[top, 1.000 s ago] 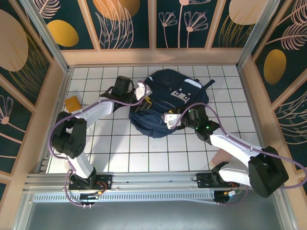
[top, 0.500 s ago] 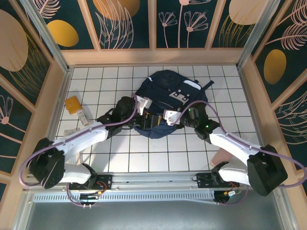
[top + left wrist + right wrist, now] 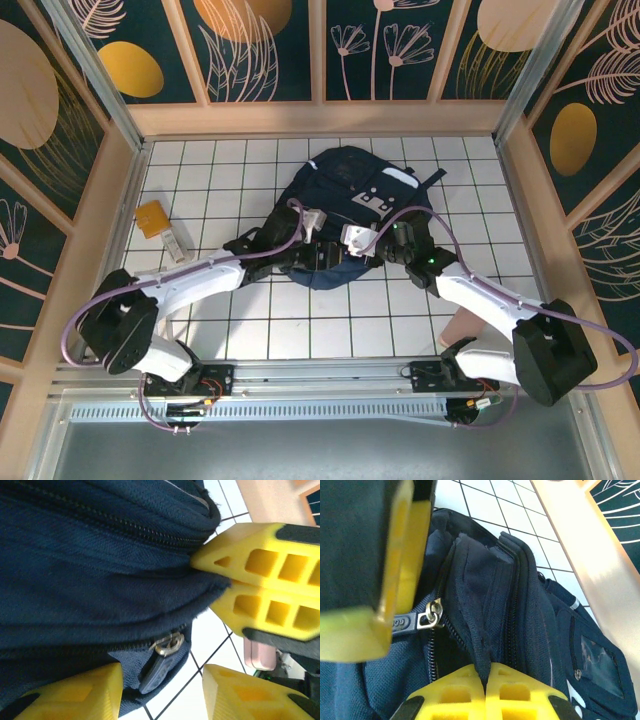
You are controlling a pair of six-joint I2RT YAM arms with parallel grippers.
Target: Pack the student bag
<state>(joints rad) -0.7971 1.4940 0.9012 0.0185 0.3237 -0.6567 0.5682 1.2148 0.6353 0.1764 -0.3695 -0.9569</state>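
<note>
The bag [image 3: 365, 190] lies under both grippers, and its opened edge runs between them. The right gripper [image 3: 485, 672] is clamped on a thin fold of the bag's rim. The left gripper [image 3: 161, 677] stands open, with the zip pull [image 3: 156, 666] hanging between its jaws but not yet pinched. The pull is small and dangles loosely, so closing could catch cloth beside it instead. A tug on the zip might drag the fold out from between the right jaws, letting the mouth sag shut. The left fingers sit just beside the right ones, so a sideways pull could knock them together or jam the zip on the fold.
</note>
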